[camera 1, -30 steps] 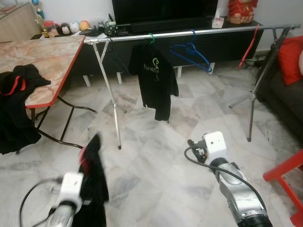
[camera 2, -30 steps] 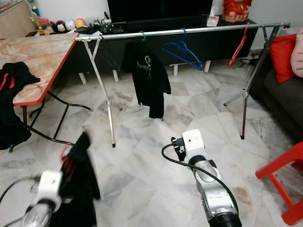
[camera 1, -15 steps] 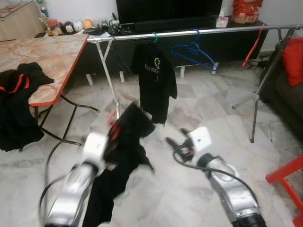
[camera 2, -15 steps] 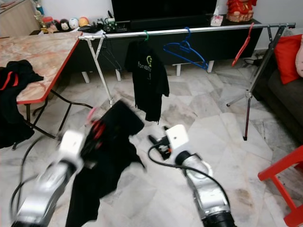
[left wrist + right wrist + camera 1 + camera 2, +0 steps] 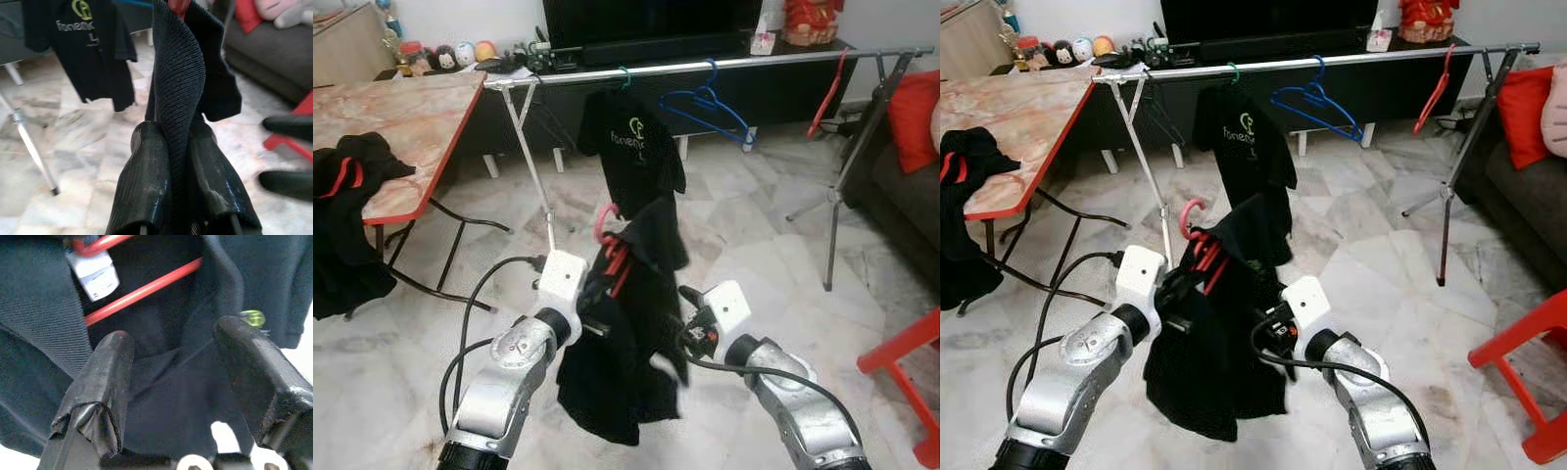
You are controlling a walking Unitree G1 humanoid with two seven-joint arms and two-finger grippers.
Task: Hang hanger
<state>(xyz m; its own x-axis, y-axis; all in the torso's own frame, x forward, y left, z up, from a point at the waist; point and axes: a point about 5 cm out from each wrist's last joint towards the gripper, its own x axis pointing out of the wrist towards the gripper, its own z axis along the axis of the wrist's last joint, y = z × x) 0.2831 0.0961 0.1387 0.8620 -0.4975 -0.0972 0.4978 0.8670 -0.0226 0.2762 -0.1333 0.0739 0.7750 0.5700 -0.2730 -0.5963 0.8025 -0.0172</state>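
Note:
A black shirt [image 5: 625, 352] hangs on a red hanger [image 5: 605, 223], held up in front of me at mid height. My left gripper [image 5: 178, 147] is shut on a fold of the shirt's fabric just below the hanger's neck. My right gripper [image 5: 171, 352] is open right next to the shirt, its fingers [image 5: 105, 377] spread on either side of the cloth under the hanger's red bar [image 5: 142, 291]. The silver clothes rail [image 5: 754, 62] runs across the room behind, well beyond the hanger.
On the rail hang a black shirt on a green hanger [image 5: 631, 147], an empty blue hanger [image 5: 710, 103] and a red hanger [image 5: 827, 93]. A marble-topped table [image 5: 401, 117] with a dark garment [image 5: 342, 225] stands left. A red chair [image 5: 901, 357] and a sofa [image 5: 911, 176] are right.
My left arm has swung the shirt and hanger up from low left to the centre. My right gripper has moved in against the shirt.

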